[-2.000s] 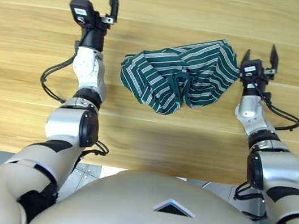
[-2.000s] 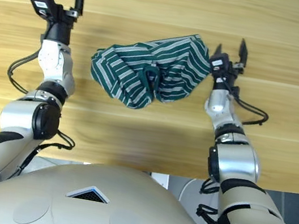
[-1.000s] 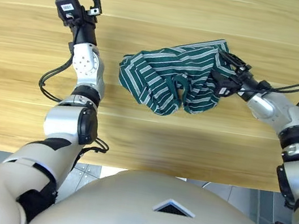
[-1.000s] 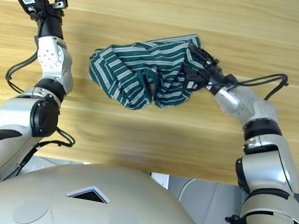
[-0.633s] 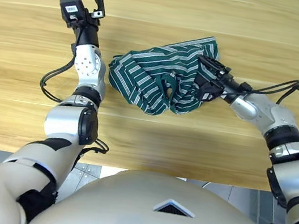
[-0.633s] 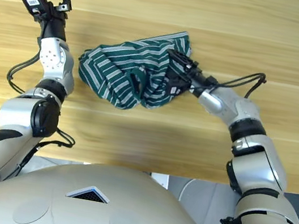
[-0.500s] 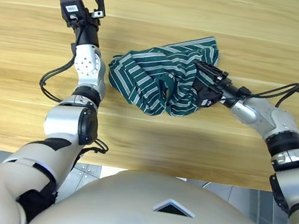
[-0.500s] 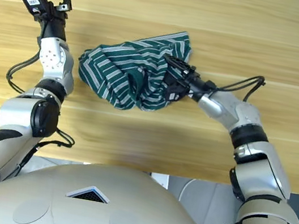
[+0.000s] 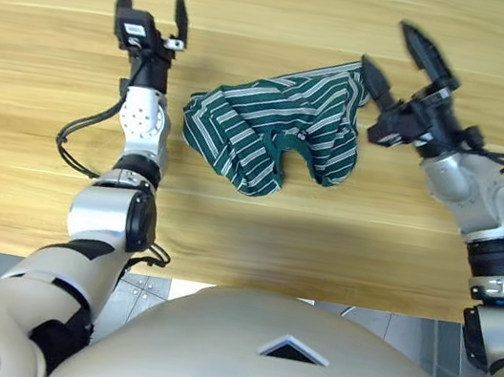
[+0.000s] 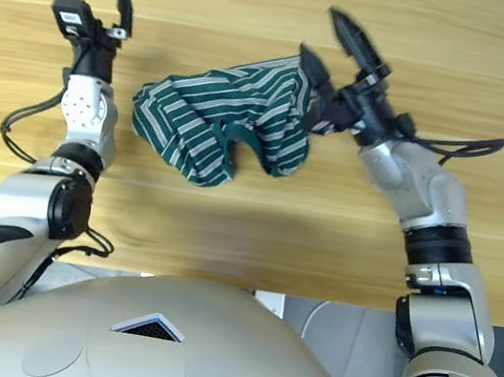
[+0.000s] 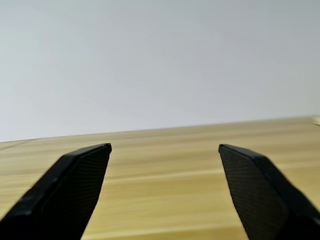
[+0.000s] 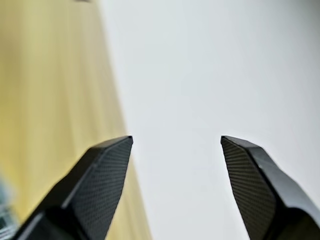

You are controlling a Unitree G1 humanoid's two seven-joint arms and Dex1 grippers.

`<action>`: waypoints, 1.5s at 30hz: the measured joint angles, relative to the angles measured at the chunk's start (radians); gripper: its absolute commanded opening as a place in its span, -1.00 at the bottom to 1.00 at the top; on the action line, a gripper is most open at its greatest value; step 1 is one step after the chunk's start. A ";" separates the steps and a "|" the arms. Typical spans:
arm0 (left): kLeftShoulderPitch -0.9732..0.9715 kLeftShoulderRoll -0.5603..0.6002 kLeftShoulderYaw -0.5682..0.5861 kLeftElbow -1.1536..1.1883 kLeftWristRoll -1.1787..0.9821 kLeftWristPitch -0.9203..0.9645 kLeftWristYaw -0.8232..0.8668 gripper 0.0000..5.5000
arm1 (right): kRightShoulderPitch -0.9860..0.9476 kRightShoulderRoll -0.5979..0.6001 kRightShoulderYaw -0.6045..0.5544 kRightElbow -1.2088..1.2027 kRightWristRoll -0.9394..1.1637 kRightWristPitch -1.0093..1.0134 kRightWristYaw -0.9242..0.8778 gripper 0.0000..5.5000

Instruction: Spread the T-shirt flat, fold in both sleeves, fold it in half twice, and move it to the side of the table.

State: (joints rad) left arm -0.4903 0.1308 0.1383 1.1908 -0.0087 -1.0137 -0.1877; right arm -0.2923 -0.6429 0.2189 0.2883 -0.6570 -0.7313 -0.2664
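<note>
My right gripper (image 9: 394, 54) gapes wide and empty at upper right, its lower finger just beside the top corner of the shirt (image 9: 267, 128). My left gripper (image 9: 152, 0), open wider and empty, sits upper left. The shirt lies bunched mid-frame on the table (image 9: 283, 0).

I see one supporting surface: a table (image 9: 283, 0) with a light wood-grain top, the grain running left to right across my view. Its near edge crosses the lower part of both eye views. The left wrist view shows the same top (image 11: 165, 200) running away to its far edge.

One item lies directly on it: the T-shirt (image 9: 271, 134), dark green with thin white stripes. It sits near the middle of the table as a crumpled heap, folded over itself with no sleeve laid out. Its striped folds bunch around a plain dark green hollow.
</note>
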 measured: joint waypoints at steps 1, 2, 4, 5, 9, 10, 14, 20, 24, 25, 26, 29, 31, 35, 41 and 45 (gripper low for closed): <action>0.025 -0.018 -0.021 -0.019 -0.008 -0.016 -0.073 0.45 | 0.003 0.001 -0.024 -0.007 0.038 -0.001 0.000 0.18; 0.046 -0.032 -0.041 -0.030 -0.017 -0.028 -0.125 0.45 | 0.003 0.003 -0.046 -0.009 0.076 -0.003 0.002 0.18; 0.078 -0.026 -0.067 -0.064 -0.018 -0.051 -0.200 0.45 | 0.005 0.010 -0.072 -0.006 0.158 -0.013 0.019 0.18; 0.093 -0.013 -0.081 -0.088 -0.021 -0.066 -0.237 0.45 | 0.007 0.015 -0.075 0.000 0.182 -0.017 0.033 0.18; 0.170 0.061 -0.089 -0.184 -0.085 -0.097 -0.343 0.45 | 0.022 0.037 -0.068 0.025 0.209 -0.026 0.089 0.18; 0.208 0.090 -0.091 -0.235 -0.107 -0.107 -0.374 0.45 | 0.024 0.036 -0.062 0.021 0.211 -0.032 0.114 0.18; 0.392 0.207 -0.127 -0.453 -0.214 -0.119 -0.482 0.45 | 0.066 0.029 -0.028 0.020 0.204 -0.053 0.203 0.18; 0.536 0.291 -0.201 -0.808 -0.457 -0.022 -0.632 0.45 | 0.268 -0.122 -0.012 -0.007 0.290 -0.124 0.410 0.18; 0.616 0.373 -0.272 -0.929 -0.493 0.093 -0.770 0.45 | 0.441 -0.212 0.014 -0.076 0.375 -0.120 0.574 0.18; 0.628 0.387 -0.289 -0.962 -0.500 0.126 -0.797 0.45 | 0.471 -0.223 0.017 -0.103 0.396 -0.116 0.602 0.18; 0.637 0.400 -0.309 -0.989 -0.499 0.156 -0.826 0.45 | 0.503 -0.239 0.017 -0.136 0.408 -0.104 0.634 0.18; 0.644 0.406 -0.331 -0.995 -0.441 0.194 -0.852 0.45 | 0.526 -0.241 0.017 -0.174 0.430 -0.073 0.676 0.18; 0.623 0.407 -0.344 -0.947 -0.323 0.204 -0.840 0.45 | 0.514 -0.224 0.024 -0.171 0.415 -0.034 0.686 0.18; 0.569 0.405 -0.348 -0.836 -0.003 0.188 -0.695 0.45 | 0.429 -0.148 0.038 -0.128 0.302 0.043 0.657 0.18; 0.561 0.423 -0.356 -0.874 0.301 0.145 -0.473 0.45 | 0.337 -0.085 0.074 -0.067 0.176 0.075 0.575 0.18; 0.564 0.437 -0.377 -0.914 0.367 0.149 -0.412 0.45 | 0.306 -0.073 0.099 -0.048 0.147 0.075 0.556 0.18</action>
State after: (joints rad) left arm 0.0737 0.5678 -0.2383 0.2767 0.3580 -0.8644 -0.6001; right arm 0.0133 -0.7161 0.3183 0.2406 -0.5101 -0.6560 0.2899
